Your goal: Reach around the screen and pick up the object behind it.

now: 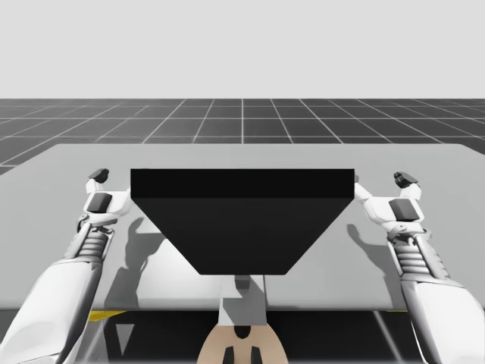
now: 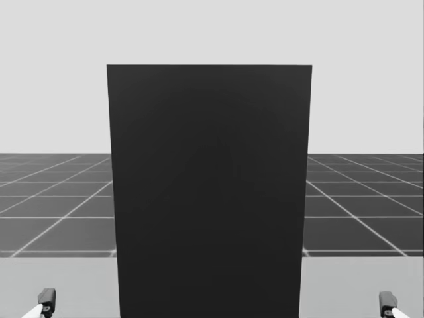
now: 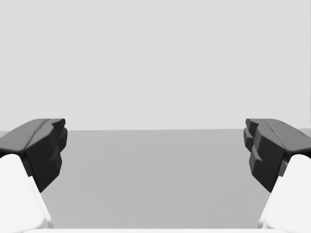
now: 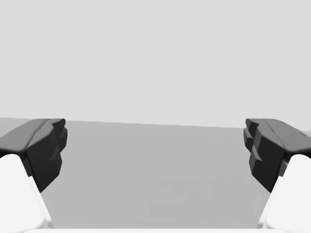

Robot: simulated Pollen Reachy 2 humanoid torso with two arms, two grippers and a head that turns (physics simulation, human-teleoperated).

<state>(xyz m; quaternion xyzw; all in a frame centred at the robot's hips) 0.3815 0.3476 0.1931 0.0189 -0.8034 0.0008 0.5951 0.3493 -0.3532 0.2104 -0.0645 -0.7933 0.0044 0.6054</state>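
Observation:
A tall black screen [image 2: 209, 192] stands upright in the middle of the grey table [image 1: 242, 155] and hides whatever lies behind it. In the high view the screen [image 1: 242, 186] sits between my two arms. My left gripper [image 1: 98, 177] hovers just off the screen's left edge, and my right gripper [image 1: 406, 180] just off its right edge. In the left wrist view my left gripper [image 3: 155, 150] is open, with bare table between its fingers. My right gripper [image 4: 155, 150] is open too and holds nothing. Both grippers peek into the head view, left gripper [image 2: 46, 298] and right gripper [image 2: 388, 302].
Grey tabletop [image 4: 155, 165] stretches ahead of both grippers to the far edge [image 1: 242, 145]. A dark gridded floor [image 1: 242, 121] lies beyond the table. There is open table on either side of the screen.

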